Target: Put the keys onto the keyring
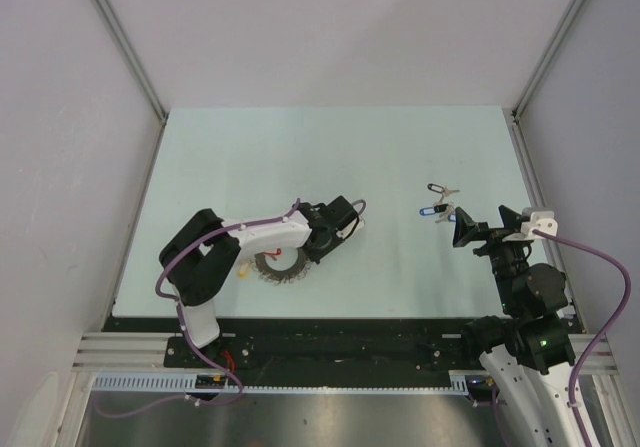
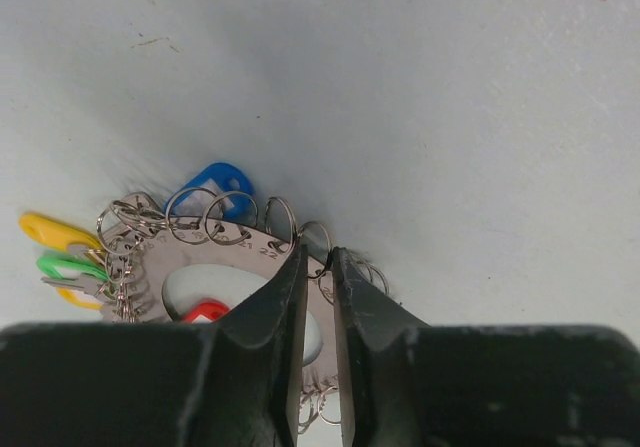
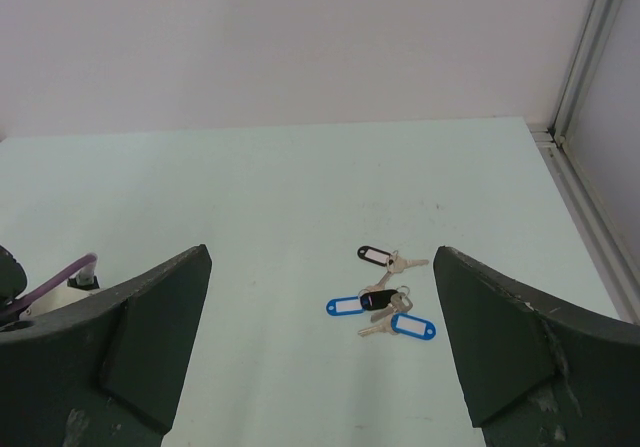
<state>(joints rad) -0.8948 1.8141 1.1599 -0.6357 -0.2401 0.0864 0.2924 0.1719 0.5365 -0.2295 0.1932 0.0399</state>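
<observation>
My right gripper gapes wide, the keys near at twelve o'clock; my left gripper pinches the keyring.

I see 4 small silver keys, 2 blue-tagged and 2 black-tagged, lying flat in a cluster, well apart from the silver keyring crowded with coloured tags.

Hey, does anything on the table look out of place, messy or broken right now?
Nothing looks damaged or spilled. The keys lie loose in a small cluster on the right side of the table, apart from the keyring, whose rim the left hand appears to pinch. The right hand is open, short of them.
</observation>
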